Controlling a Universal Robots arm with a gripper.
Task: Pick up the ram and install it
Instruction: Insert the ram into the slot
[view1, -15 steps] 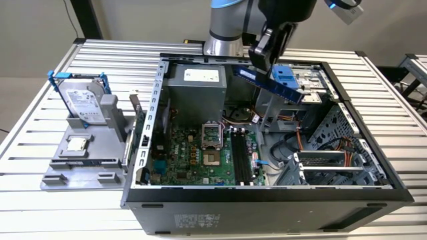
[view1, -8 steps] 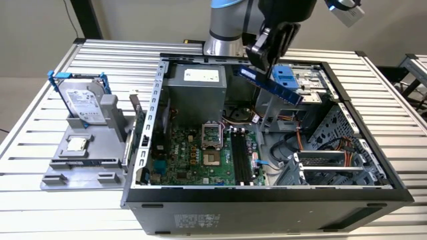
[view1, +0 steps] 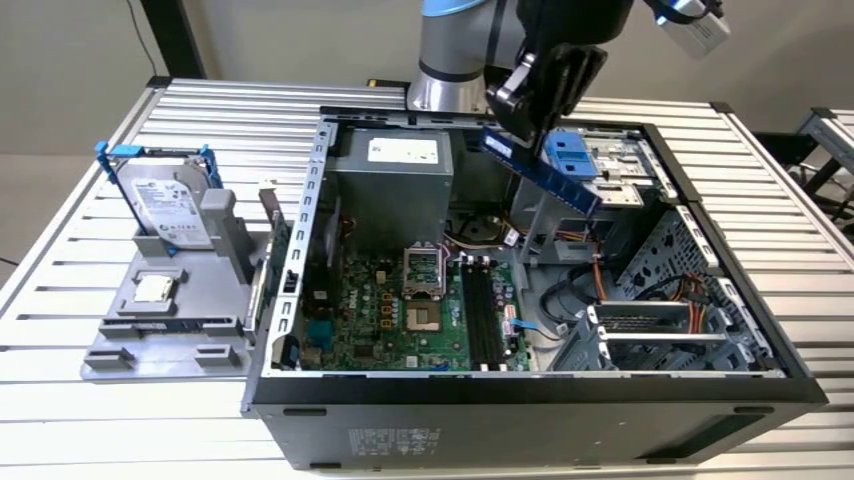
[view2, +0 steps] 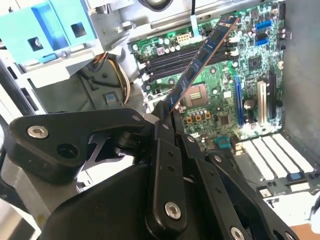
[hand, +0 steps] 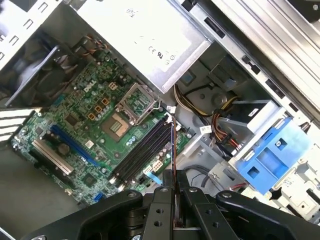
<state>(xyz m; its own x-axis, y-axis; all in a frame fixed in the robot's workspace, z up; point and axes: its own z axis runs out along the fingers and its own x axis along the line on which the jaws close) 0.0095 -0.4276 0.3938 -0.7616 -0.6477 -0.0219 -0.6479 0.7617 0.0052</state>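
Fingers (view2: 167, 165), black and jointed, are pressed together on one end of the ram (view2: 202, 57), a long, thin, dark blue circuit-board stick with small chips. In the first wrist view the same fingers (hand: 161, 215) pinch the ram (hand: 173, 150), seen edge-on. In the exterior view the fingers (view1: 550, 75) hang over the far side of the case. From them the ram (view1: 541, 172) slants down toward five o'clock, in the air and touching nothing else.

The white slatted metal tabletop (view1: 134, 420) carries everything. On it lies the black and grey computer case (view1: 534, 425), its open side up. Inside, the grey box-shaped power supply (view1: 387, 180) sits at twelve o'clock of the green motherboard (view1: 374, 320). At nine o'clock of the case, apart from it, stands a grey plastic holder (view1: 160, 335). A silver hard drive in a blue frame (view1: 167, 205) stands upright at the holder's far end. A light blue plastic drive caddy (view1: 571, 150) sits in the case just behind the ram. The long black memory slots (view1: 483, 320) lie along the motherboard's three o'clock edge, at six o'clock of the ram and apart from it. At nine o'clock of the slots is the square processor socket with a silver frame (view1: 424, 290). A small square processor chip (view1: 154, 288) rests on the holder, at six o'clock of the hard drive.
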